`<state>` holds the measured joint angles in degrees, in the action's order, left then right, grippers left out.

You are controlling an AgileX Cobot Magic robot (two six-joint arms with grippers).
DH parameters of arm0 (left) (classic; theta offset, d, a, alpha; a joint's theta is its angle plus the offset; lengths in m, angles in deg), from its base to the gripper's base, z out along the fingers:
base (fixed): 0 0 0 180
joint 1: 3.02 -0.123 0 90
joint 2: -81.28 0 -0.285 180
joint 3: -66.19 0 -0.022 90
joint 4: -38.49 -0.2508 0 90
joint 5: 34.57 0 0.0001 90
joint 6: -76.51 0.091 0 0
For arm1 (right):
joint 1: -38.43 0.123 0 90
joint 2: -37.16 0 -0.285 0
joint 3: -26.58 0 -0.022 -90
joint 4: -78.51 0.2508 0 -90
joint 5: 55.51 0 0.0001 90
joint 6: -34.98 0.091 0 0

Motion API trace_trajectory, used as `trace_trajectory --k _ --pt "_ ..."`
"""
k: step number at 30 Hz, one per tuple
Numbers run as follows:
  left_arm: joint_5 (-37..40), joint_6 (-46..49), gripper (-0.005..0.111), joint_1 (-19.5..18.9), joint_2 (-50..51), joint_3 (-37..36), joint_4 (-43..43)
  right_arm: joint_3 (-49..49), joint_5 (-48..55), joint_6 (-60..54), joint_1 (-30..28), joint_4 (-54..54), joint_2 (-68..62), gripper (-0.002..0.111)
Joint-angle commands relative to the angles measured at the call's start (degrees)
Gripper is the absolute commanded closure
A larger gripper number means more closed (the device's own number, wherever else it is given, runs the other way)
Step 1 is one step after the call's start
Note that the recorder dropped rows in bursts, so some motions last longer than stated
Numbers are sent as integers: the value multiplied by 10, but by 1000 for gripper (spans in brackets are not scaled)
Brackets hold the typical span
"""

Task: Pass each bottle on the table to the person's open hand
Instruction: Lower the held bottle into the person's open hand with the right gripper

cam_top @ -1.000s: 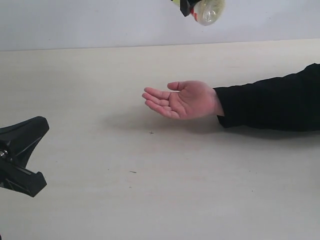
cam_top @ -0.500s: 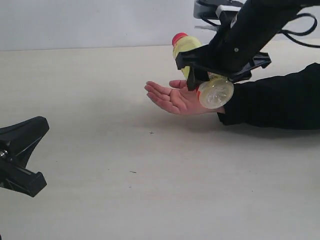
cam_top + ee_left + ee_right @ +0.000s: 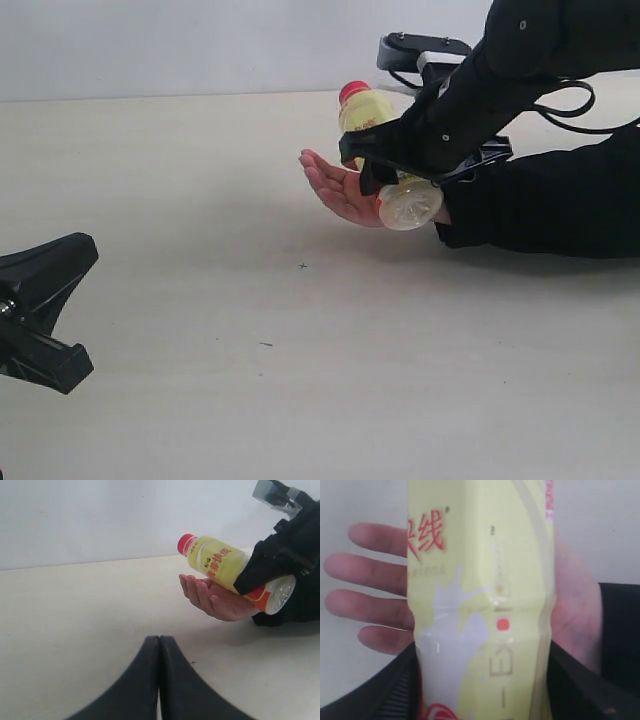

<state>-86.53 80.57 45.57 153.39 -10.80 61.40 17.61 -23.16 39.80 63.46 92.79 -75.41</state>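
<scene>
The yellow bottle (image 3: 372, 112) with a red cap lies tilted over the person's open hand (image 3: 335, 185), cap pointing away from the sleeve. My right gripper (image 3: 400, 170) is shut on its lower body, just above the palm. In the left wrist view the yellow bottle (image 3: 220, 560) hangs over the hand (image 3: 215, 600). The right wrist view fills with the bottle's label (image 3: 480, 605), the fingers of the hand (image 3: 365, 585) spread behind it. My left gripper (image 3: 70, 300) hovers at the table's left, jaws together and empty (image 3: 159, 645). No other bottles are in view.
The pale beige table (image 3: 300, 380) stretches wide in front of the hand, with tiny dark specks (image 3: 302, 266). The person's black sleeve (image 3: 550, 200) lies along the right side. A pale wall (image 3: 150, 40) stands behind the table.
My right arm came down from above with the yellow bottle and lowered it onto the open hand. The hand has tilted slightly. The left gripper stayed still.
</scene>
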Motion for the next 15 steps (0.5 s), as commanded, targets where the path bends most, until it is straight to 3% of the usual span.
trace_trajectory --k 1,6,7,9,15 --pt "-1 2 107 1 -4 -2 0 1 -15 -22 0 5 -6 89" --pt "-1 2 107 1 -4 -2 0 1 -29 -21 0 6 -5 37" --pt "-1 2 107 1 -4 -2 0 1 -30 -21 0 7 -5 32" --pt "-1 2 107 1 -4 -2 0 1 -33 -21 0 7 -5 26" --pt "-1 2 107 1 -4 -2 0 1 -37 -22 0 6 -3 26"
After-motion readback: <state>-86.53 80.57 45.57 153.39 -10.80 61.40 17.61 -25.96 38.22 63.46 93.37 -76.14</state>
